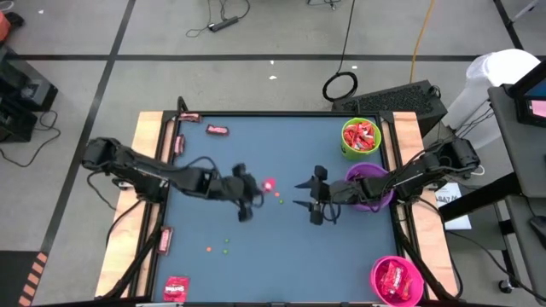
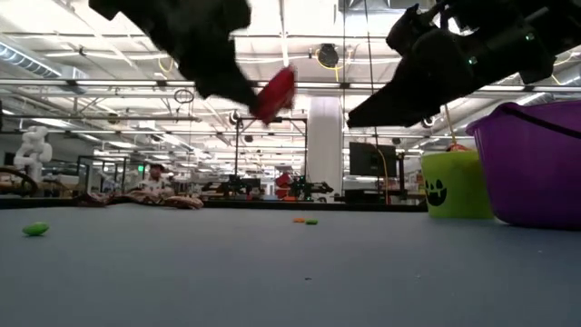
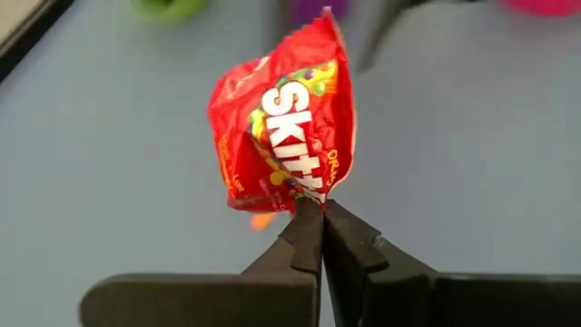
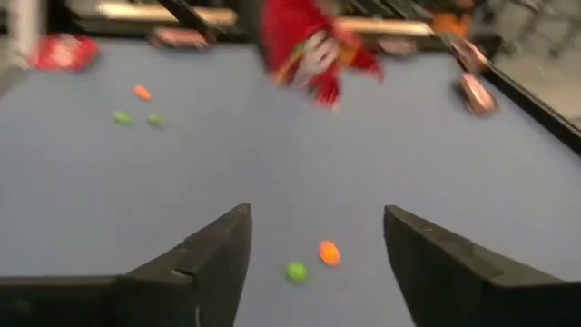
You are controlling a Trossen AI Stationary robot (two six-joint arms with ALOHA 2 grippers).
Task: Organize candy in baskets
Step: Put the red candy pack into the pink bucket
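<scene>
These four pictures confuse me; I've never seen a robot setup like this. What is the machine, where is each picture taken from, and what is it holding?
Two dark robot arms work over a blue table. One picture looks straight down, one looks level across the tabletop, and two come from cameras on the wrists. The left gripper is shut on a red candy packet, lifted off the table. The right gripper hangs open, empty, facing it. Green, purple and pink baskets stand along the right side. More packets and tiny loose sweets lie around.
</scene>
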